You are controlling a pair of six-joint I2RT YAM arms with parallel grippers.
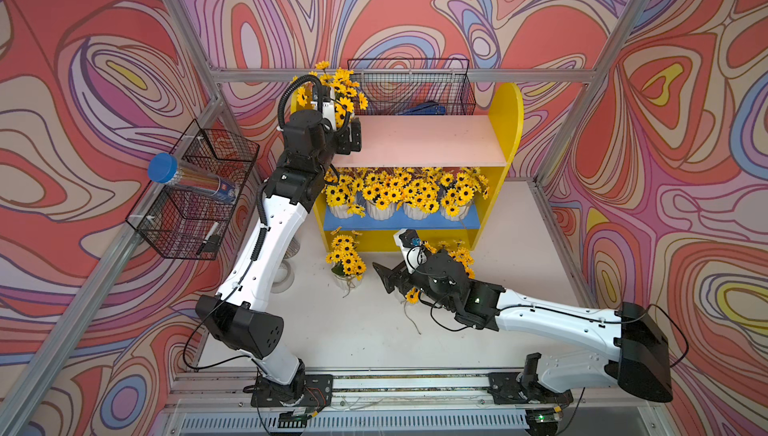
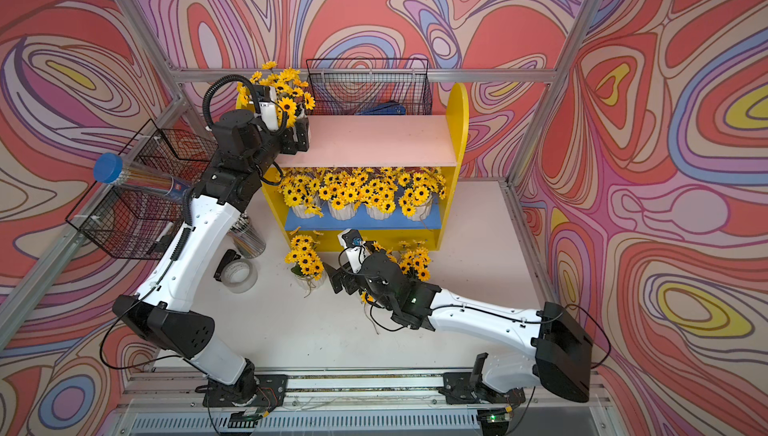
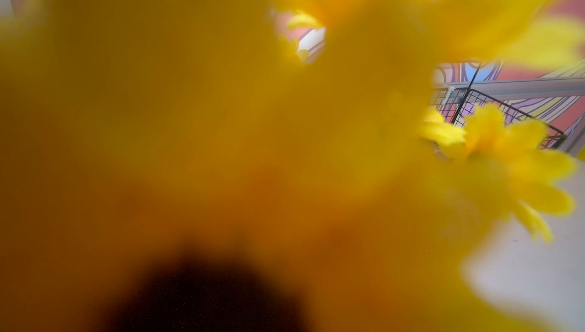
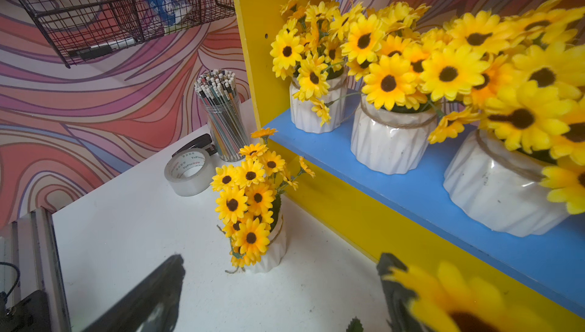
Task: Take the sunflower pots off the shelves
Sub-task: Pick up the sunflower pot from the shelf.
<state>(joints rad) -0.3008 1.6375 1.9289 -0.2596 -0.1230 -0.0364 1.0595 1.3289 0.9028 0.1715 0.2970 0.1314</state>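
Black wire mesh forms the basket [image 1: 183, 226] hung on the left wall; a clear tube with a blue cap [image 1: 195, 180] is lodged in it at a slant, cap end past the rim. Beneath, between wall and shelves, a clear cup of pencils [image 4: 223, 115], a black stapler [image 4: 194, 143] and a roll of clear tape [image 4: 188, 172] are crowded together, and little room is left there. The left gripper [image 1: 352, 138] is placed at the left end of the pale pink upper board [image 1: 424, 142] of the yellow shelf unit [image 1: 374, 242], beside the sunflower bunch [image 1: 338, 93] standing there. Its white pot is hidden, and whether the jaws are closed on it cannot be told, the wrist view being filled with blurred petals. Bare board runs from there to the right side panel [image 1: 509, 122], with a second black wire basket [image 1: 411, 84] hung just above its back edge. Four white ribbed sunflower pots [image 1: 380, 210] are lined up on the blue lower board [image 1: 395, 221], blooms touching and close under the pink board. On the white table [image 1: 365, 330], in front of the unit, one more sunflower pot [image 1: 346, 259] is set upright; just to its right the right gripper [image 1: 388, 278] is held with jaws spread wide, nothing between them. A further bunch [image 1: 459, 255] is partly hidden behind that wrist. Open tabletop extends rightward to the aluminium frame rail [image 1: 565, 242] — beyond it, swirl-patterned walls [image 1: 665, 163].
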